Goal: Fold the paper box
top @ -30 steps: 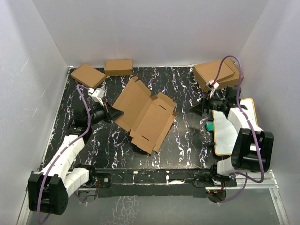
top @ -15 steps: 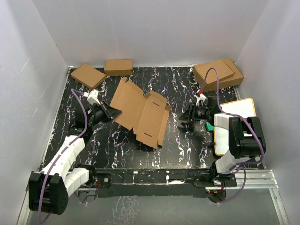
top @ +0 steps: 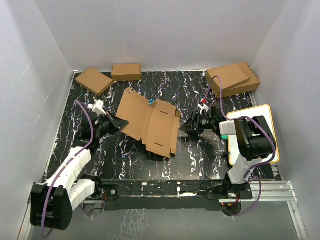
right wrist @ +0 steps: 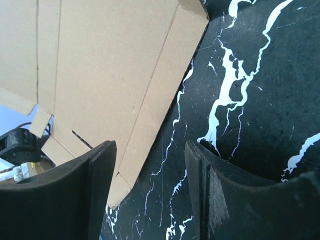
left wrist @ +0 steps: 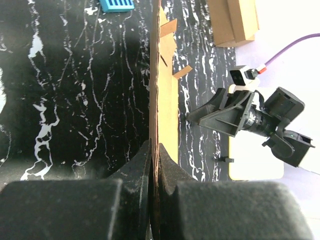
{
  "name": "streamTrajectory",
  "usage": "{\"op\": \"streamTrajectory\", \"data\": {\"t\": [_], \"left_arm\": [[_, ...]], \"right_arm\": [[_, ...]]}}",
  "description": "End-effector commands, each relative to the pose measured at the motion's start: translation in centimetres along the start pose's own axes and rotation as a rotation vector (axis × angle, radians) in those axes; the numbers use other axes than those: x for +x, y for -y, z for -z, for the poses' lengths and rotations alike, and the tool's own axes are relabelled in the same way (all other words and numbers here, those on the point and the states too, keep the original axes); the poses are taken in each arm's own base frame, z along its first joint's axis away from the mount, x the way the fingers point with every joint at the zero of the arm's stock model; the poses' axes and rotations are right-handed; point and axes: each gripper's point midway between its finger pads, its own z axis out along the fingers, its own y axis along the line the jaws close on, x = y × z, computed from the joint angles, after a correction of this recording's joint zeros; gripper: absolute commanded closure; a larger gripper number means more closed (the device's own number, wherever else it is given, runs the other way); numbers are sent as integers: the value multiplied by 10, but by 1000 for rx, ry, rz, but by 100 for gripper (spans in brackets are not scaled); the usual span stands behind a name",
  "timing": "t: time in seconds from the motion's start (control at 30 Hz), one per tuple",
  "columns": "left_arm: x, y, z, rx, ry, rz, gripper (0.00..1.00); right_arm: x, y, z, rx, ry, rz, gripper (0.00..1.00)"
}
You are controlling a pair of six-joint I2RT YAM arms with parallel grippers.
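paper box, a plain brown corrugated-cardboard die-cut sheet with creases, flaps and a slot [top: 150, 122], lies opened out near the middle of the black white-veined table [top: 200, 155], its long axis running from far left to near right in the overhead view. the left gripper [top: 120, 123] has its jaws pressed together on the sheet's left edge. its wrist view shows the paper box [left wrist: 170, 115] edge-on, running straight out from between the closed black fingers [left wrist: 135, 170], so that side is held. the right gripper [top: 183, 127] sits just beside the opposite, right-hand edge, pointing left at it, jaws apart and gripping nothing. in the right wrist view the paper box [right wrist: 100, 65] fills the upper left. its outer edge slants across ahead of the gap, nearer the finger on the view's left, with bare table ahead of the other. the next move, i judge, turns on this: the free edge lies just ahead of the open right jaws and a little to one side, and the right arm is much the nearer to it. a short reach forward should bring that edge between the jaws, or let them tip the flap over while the left holds the far side.
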Motion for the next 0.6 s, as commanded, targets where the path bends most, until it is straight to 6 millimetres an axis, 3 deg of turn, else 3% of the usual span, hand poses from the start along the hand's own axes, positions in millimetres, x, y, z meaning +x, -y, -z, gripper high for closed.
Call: {"op": "streamTrajectory", "data": {"t": [0.0,0.23,0.57], "left_arm": [[4,-14,3,-77,9,2,100],[14,-45,6,-185,45,61,100],[19,-42,1,-146,23,85,100]], "right_arm": [[-13,3,-7,19,33,-34,37],[-7,-1,-13,16,18,-91,37],[2,-10,-34,18,-37,-88,39]]}}
